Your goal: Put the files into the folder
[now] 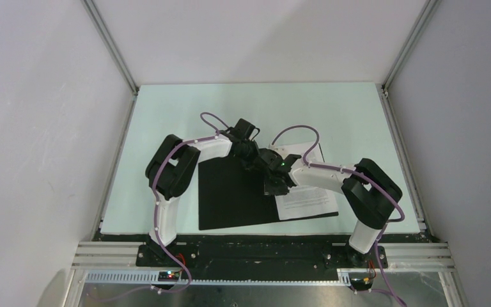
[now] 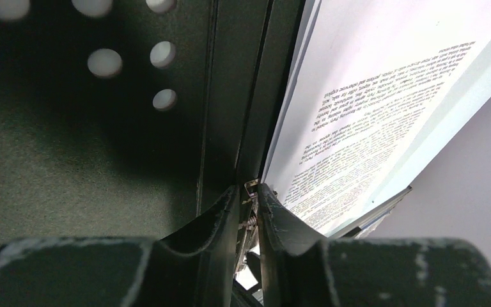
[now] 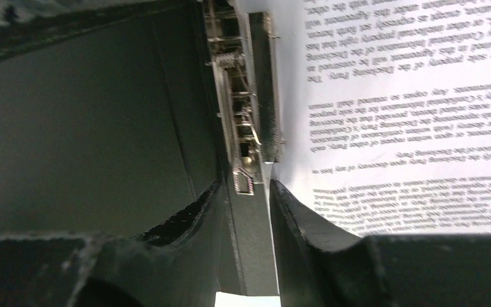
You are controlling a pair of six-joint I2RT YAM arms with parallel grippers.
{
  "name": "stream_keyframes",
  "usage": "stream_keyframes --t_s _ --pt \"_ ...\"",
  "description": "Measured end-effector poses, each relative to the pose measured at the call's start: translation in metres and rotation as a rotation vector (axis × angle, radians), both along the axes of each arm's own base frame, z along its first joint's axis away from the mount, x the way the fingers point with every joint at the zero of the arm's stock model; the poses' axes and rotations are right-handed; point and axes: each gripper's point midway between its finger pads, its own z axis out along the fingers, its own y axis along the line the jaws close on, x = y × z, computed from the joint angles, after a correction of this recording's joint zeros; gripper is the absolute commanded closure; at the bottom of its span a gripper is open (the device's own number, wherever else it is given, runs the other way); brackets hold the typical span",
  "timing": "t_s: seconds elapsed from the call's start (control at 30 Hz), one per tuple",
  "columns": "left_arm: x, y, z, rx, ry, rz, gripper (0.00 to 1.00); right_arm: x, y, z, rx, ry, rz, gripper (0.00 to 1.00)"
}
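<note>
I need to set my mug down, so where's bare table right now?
Bare table runs along the far wall, and left of the left arm. Crowded: it meets the right arm over the open folder, files on its right half.

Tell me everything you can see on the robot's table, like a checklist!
Surface: pale green table, flat.
Job's things: open black-lined flat folder; white printed paper sheets lie on its right half, beside the silver metal clip.
Clutter: nothing seen.
Grippers: left gripper pinches the clip; right gripper is open, straddling it.
Cables: purple cables run along both arms.
Surroundings: white walls, aluminium frame rails.
</note>
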Motion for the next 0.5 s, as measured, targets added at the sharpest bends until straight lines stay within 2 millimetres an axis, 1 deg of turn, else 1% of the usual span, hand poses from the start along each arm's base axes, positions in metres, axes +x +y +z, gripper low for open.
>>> stream_keyframes --t_s 0.03,0.1,0.2,0.27,0.33,0.37,0.4,0.47,0.5 --pt "0.0 0.0 0.0 0.0 -0.002 -0.001 0.72 -0.001 -0.002 0.0 -0.006 0.005 0.0 0.56" --pt "0.001 0.0 0.001 -0.001 -0.005 -0.002 0.7 -0.005 -0.007 0.001 -0.028 0.013 0.003 0.52" --pt "0.003 0.0 0.003 0.004 -0.023 -0.005 0.68 -0.008 -0.016 0.008 -0.051 0.014 0.009 0.5" --pt "0.005 -0.001 0.004 0.006 -0.038 -0.01 0.65 -0.009 -0.018 0.016 -0.049 0.001 0.013 0.47" --pt "0.008 0.0 0.006 0.007 -0.05 -0.015 0.57 -0.008 -0.021 0.024 -0.05 -0.018 0.017 0.45" --pt "0.01 0.002 0.007 0.008 -0.056 -0.015 0.55 -0.007 -0.022 0.027 -0.053 -0.027 0.021 0.44" --pt "0.012 0.005 0.009 0.015 -0.064 -0.012 0.51 -0.006 -0.022 0.029 -0.059 -0.035 0.028 0.44" --pt "0.018 0.016 0.014 0.042 -0.089 -0.002 0.46 -0.003 -0.021 0.031 -0.071 -0.053 0.042 0.46" --pt "0.022 0.024 0.018 0.057 -0.101 0.009 0.46 -0.001 -0.021 0.033 -0.08 -0.063 0.048 0.47"
